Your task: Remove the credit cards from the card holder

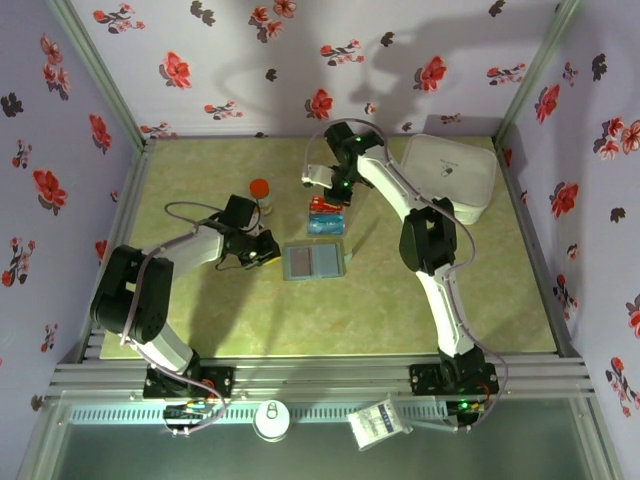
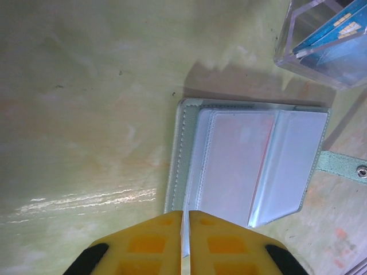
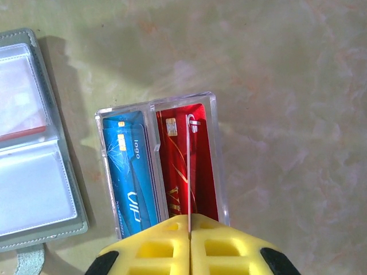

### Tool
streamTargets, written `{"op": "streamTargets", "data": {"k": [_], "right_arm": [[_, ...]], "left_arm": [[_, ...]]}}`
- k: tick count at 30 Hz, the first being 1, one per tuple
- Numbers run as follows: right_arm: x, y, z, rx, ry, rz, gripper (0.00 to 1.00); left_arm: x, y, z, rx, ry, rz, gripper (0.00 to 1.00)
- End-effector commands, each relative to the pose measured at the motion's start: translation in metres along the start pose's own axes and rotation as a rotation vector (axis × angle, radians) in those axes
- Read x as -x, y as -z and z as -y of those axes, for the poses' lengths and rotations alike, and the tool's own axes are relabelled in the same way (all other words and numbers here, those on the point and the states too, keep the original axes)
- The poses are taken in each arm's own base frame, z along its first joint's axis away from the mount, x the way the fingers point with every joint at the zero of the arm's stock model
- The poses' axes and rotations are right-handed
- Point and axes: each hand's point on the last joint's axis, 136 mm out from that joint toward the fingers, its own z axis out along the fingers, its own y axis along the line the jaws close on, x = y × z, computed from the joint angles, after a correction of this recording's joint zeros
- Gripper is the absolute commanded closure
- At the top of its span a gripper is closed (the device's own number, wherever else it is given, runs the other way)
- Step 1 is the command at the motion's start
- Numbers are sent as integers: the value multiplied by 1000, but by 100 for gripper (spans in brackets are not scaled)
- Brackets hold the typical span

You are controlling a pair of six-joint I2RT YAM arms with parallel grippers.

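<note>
Where the top camera looks down, an orange-capped bottle [image 1: 260,189] stands by the left gripper [image 1: 264,250], a white container [image 1: 455,170] by the right arm [image 1: 420,230]. Left wrist: pads [image 2: 149,243] pressed together at the edge of the open grey card holder [image 2: 246,166]. Right wrist: right gripper [image 3: 188,243], pads together, over a clear box [image 3: 215,114] containing red and blue credit cards [image 3: 192,172].

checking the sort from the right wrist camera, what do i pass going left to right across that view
card holder → blue card → red card; both cards sit inside the clear box
</note>
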Motion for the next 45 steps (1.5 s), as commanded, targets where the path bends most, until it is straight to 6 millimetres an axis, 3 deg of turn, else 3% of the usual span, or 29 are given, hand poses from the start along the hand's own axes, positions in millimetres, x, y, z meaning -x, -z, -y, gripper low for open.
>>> {"op": "streamTargets", "data": {"k": [1, 7, 16, 23, 29, 45], "right_arm": [[1, 0, 4, -1, 24, 9, 89], [3, 5, 10, -36, 12, 8, 77], [15, 23, 15, -96, -94, 58, 77], [25, 28, 17, -158, -301, 145, 79], [34, 28, 2, -194, -453, 201, 81], [36, 5, -70, -75, -1035, 370, 96]], "left_arm": [[6, 2, -2, 12, -16, 7, 89], [6, 1, -2, 10, -17, 2, 89], [5, -2, 2, -16, -15, -5, 89], [7, -7, 8, -49, -12, -9, 90], [5, -11, 9, -54, -27, -29, 90], [-2, -20, 7, -76, -16, -31, 92]]}}
